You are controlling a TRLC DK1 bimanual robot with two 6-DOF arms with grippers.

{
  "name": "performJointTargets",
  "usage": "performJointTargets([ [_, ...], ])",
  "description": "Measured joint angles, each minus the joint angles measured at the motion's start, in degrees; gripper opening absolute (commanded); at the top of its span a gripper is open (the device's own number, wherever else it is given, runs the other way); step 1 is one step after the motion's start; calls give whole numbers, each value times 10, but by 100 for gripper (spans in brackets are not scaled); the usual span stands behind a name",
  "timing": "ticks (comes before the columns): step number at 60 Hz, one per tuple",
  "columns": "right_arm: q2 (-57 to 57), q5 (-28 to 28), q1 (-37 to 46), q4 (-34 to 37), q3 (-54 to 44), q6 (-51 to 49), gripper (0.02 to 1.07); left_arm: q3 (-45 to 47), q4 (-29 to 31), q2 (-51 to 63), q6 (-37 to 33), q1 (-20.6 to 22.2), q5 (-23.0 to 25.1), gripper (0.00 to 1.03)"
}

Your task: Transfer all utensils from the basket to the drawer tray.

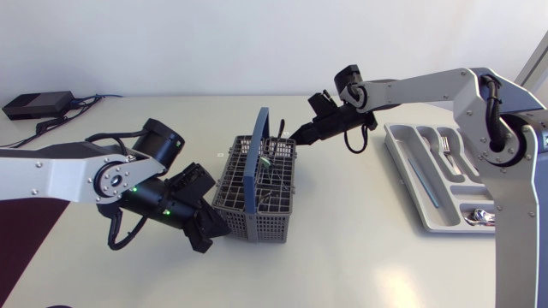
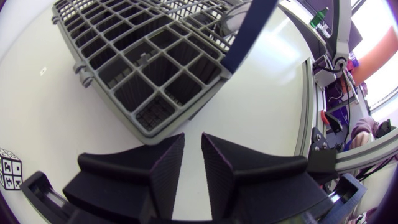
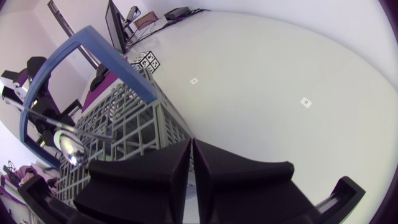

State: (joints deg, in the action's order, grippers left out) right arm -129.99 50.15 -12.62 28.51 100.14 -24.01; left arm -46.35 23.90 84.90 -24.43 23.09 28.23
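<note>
The grey wire basket (image 1: 257,184) with a blue handle (image 1: 254,158) stands mid-table and holds several utensils (image 1: 271,159). A spoon (image 3: 68,147) shows inside it in the right wrist view. The white drawer tray (image 1: 419,184) lies at the right with a fork (image 1: 445,144) and a spoon (image 1: 479,216) in it. My right gripper (image 1: 297,134) hangs at the basket's far right rim, its fingers (image 3: 168,163) pressed together with nothing seen between them. My left gripper (image 1: 205,229) sits low at the basket's near left corner (image 2: 149,134), fingers (image 2: 165,163) slightly apart and empty.
A black box (image 1: 34,104) with a cable lies at the back left. A dark mat (image 1: 26,248) covers the table's front left corner. A small printed marker cube (image 3: 148,61) stands to the left of the basket.
</note>
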Motion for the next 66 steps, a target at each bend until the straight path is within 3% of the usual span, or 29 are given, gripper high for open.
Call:
performJointTargets([
  [26, 123, 21, 19, 0, -185, -65, 10, -15, -24, 43, 4, -83, -7, 24],
  [41, 201, 16, 19, 7, -285, -82, 10, -94, -30, 109, 4, -141, -9, 24],
  [66, 285, -36, 17, 12, -376, -95, 11, -206, -45, 196, 24, -128, 0, 25],
])
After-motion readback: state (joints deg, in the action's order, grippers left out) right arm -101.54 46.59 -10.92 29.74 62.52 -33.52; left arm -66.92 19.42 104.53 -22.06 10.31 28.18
